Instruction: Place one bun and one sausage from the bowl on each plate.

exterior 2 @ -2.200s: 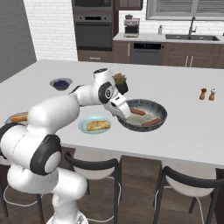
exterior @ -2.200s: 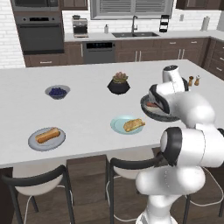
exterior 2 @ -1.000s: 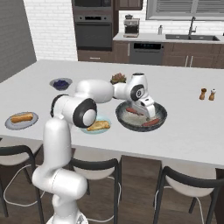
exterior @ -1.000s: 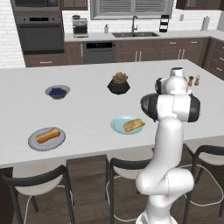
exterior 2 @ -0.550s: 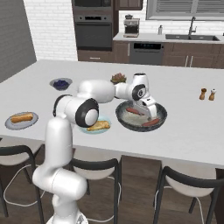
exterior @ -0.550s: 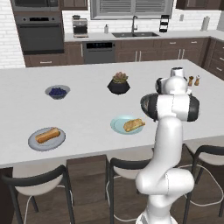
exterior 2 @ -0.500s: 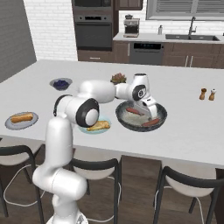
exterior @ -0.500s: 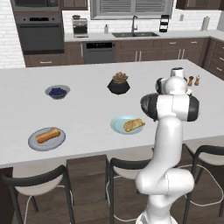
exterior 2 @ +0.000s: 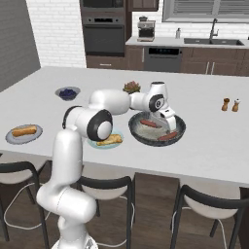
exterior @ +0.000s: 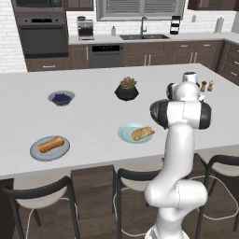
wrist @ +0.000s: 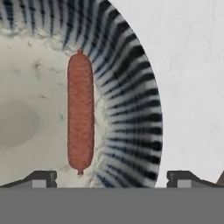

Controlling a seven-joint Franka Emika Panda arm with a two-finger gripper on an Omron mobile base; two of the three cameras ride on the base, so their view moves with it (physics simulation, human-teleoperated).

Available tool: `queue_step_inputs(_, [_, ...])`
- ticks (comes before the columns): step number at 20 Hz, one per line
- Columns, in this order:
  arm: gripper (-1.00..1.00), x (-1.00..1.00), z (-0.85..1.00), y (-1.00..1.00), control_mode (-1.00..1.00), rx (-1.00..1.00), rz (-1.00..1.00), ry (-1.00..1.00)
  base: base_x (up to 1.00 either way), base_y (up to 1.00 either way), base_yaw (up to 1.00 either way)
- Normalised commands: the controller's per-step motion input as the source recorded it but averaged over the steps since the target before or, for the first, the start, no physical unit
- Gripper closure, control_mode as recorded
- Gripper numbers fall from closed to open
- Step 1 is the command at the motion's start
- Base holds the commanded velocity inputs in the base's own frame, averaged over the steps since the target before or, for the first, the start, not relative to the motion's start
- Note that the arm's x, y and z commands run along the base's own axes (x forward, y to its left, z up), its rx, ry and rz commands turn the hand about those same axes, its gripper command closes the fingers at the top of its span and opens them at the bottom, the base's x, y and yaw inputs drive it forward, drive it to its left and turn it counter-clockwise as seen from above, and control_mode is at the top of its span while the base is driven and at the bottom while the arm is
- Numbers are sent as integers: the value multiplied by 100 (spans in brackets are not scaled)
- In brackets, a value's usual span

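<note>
A: Where does the sausage point(wrist: 80, 111) lie relative to the jaws?

B: In the hand view it lies inside the bowl point(wrist: 131, 113), on the pale speckled floor just beside the ribbed dark wall; its long axis runs up the view, roughly square to the line joining the two finger tips point(wrist: 40, 178); its near end sits between the tips but closer to the left-of-view one, so the gripper point(wrist: 111, 178) is centred over the bowl's wall rather than over the sausage.

A: And the state of the jaws?

B: Spread wide apart, holding nothing; the gap far exceeds the sausage's width.

A: What does the coming move turn on?

B: Judged from these views, a sideways shift toward the sausage so that it lies midway between the tips, then a descent; the long axis already lies across the closing line, so little or no roll seems needed; the wall just beside the sausage could foul one finger.

A: Where is all this on the worktop point(exterior 2: 209, 146)?

B: The bowl point(exterior 2: 156, 129) stands near the front edge, toward the right end; a second sausage point(exterior 2: 168, 136) shows in it; the teal plate point(exterior: 135, 134) and the grey plate point(exterior: 50, 148) stand along the front edge to its left, each already carrying a bun.
</note>
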Motion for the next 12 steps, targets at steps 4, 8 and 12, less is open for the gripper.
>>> queue_step_inputs(4, [-100,15,-6,1,-100,0,0,0,0,0,0])
queue_step_inputs(8, [-100,11,-16,0,-100,0,0,0,0,0,0])
queue_step_inputs(12, [-100,40,-33,0,-100,0,0,-3,0,0,0])
